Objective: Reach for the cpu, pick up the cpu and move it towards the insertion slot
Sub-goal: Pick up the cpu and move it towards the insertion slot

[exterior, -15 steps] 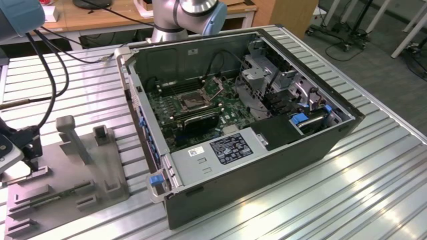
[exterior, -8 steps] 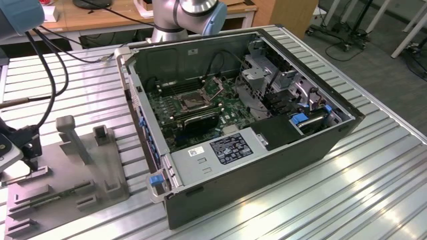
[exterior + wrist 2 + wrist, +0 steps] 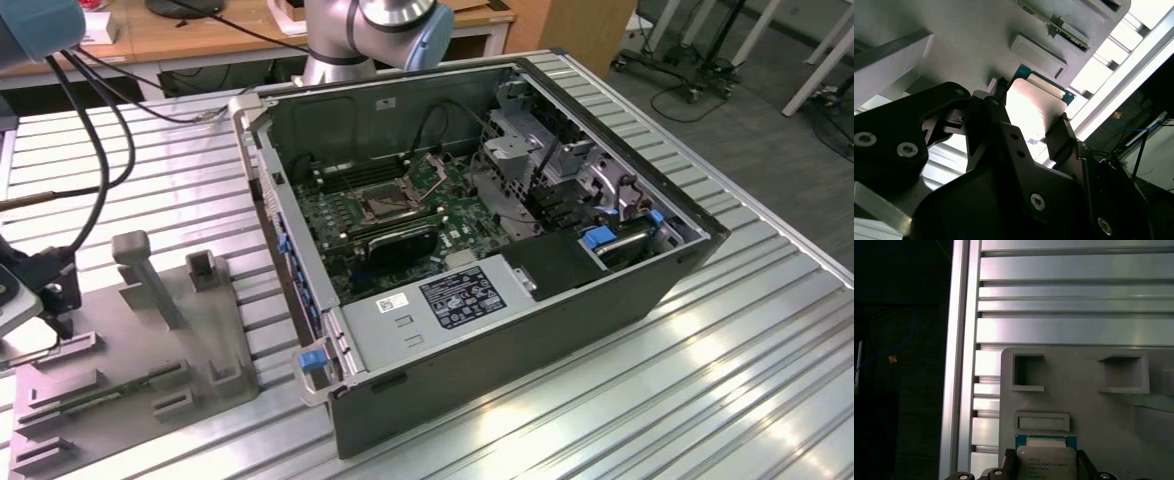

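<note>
While I hang low over the grey fixture [image 3: 127, 350], gripper [image 3: 1030, 114]: fingers [image 3: 1000, 100] pressed in on two opposite edges of the cpu [image 3: 1034, 107], clamping it between them.
Cpu face: silvery and bright in both wrist views, with a thin green rim along one edge.
Cpu in the grip: centred between my fingertips, a finger tight against each side.
Cpu and fixture: it sits just beside a low raised rectangular pad [image 3: 1042, 421]. I cannot tell whether it rests on the grey surface or hangs a little clear of it.
Square recesses [image 3: 1029, 372]: two of them in the fixture beyond the pad, well apart from my fingers.
My place: at the 9 o'clock edge of the exterior view, above the fixture's outer end.
Insertion slot [image 3: 378, 207]: on the green board inside the open computer case [image 3: 534, 330], between 2 and 3 o'clock from me in the exterior view. It is well apart from the cpu, with the case wall between us.
Table [image 3: 694, 380]: ribbed aluminium, carrying both the fixture and the case.
</note>
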`<action>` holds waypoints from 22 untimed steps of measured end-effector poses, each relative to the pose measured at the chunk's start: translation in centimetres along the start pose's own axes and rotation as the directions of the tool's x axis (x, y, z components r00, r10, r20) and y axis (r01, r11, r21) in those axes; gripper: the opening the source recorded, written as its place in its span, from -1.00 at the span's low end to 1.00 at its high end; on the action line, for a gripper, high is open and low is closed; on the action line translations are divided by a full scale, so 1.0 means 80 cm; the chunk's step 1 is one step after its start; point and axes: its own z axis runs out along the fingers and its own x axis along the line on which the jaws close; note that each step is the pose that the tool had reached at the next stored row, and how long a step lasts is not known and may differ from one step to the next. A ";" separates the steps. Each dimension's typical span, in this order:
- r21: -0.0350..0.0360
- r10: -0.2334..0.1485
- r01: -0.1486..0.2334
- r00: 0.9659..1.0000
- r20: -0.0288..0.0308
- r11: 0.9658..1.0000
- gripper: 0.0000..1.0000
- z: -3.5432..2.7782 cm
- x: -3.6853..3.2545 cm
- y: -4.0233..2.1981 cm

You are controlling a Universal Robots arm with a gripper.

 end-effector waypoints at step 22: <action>0.000 0.000 0.000 1.000 0.000 1.000 0.09 -0.0143 0.0000 0.0008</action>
